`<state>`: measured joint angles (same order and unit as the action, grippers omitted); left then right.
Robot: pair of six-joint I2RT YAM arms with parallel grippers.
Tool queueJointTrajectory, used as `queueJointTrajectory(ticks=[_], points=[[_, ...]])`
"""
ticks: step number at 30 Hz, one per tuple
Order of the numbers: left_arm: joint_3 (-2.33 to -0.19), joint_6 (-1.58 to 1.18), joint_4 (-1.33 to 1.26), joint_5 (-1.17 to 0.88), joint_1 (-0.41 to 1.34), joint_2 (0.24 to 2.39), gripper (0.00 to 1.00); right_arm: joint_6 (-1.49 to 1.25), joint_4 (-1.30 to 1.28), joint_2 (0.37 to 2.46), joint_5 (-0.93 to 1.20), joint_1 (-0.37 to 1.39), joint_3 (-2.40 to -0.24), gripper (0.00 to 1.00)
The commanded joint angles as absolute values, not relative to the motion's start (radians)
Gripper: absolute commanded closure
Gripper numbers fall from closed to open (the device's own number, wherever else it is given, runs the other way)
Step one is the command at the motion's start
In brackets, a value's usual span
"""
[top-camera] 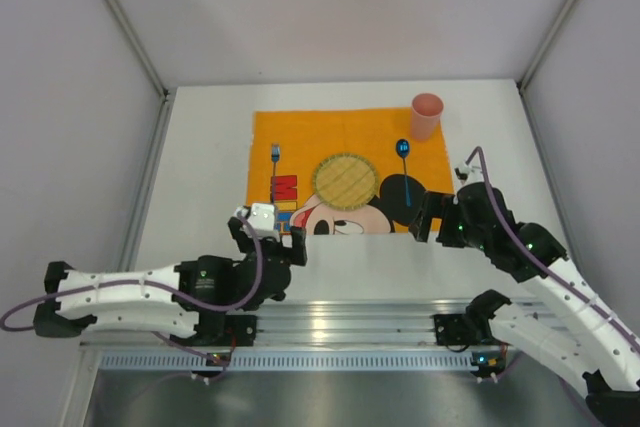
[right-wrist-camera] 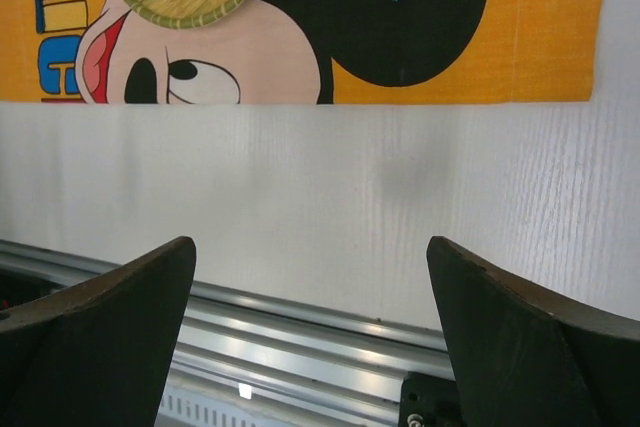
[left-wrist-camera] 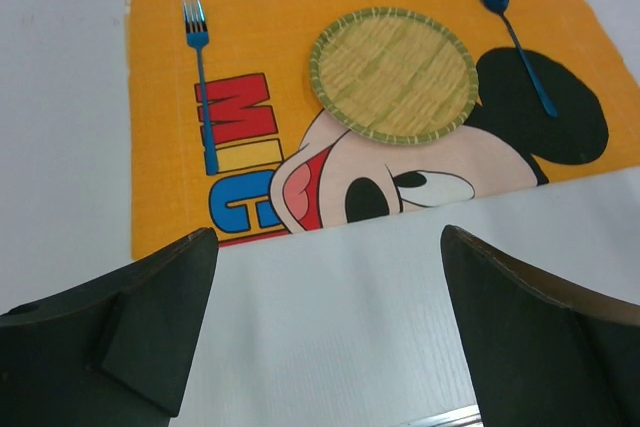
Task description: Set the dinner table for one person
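The dinner table point(top-camera: 200, 167) is a plain white top. On it lies an orange cartoon-mouse placemat point(top-camera: 300, 132). On the mat are a blue fork point(top-camera: 275, 162) at the left, a round woven plate point(top-camera: 345, 180) in the middle, a blue spoon point(top-camera: 404, 162) to its right and a pink cup point(top-camera: 426, 115) at the far right corner. My left gripper point(top-camera: 270, 239) is open and empty over bare table near the mat's near edge point(left-wrist-camera: 328, 237). My right gripper point(top-camera: 420, 219) is open and empty near the mat's near right corner point(right-wrist-camera: 310, 242).
A metal rail point(top-camera: 340, 322) runs along the table's near edge, under both arms, and shows in the right wrist view point(right-wrist-camera: 300, 317). Grey enclosure walls point(top-camera: 60, 97) stand at the left, right and back.
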<state>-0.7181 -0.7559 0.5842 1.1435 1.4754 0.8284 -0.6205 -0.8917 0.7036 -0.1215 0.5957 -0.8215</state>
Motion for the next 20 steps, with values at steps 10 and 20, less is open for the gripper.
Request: queueJointTrajectory(ticks=[10, 20], points=[[-0.802, -0.933, 0.882, 1.367, 1.479, 0.848, 0.01, -0.566, -0.836, 0.704, -0.241, 0.609, -0.902, 0.00], [-0.698, -0.522, 0.429, 1.214, 1.401, 0.830, 0.01, -0.526, -0.811, 0.727, -0.250, 0.609, -0.962, 0.00]])
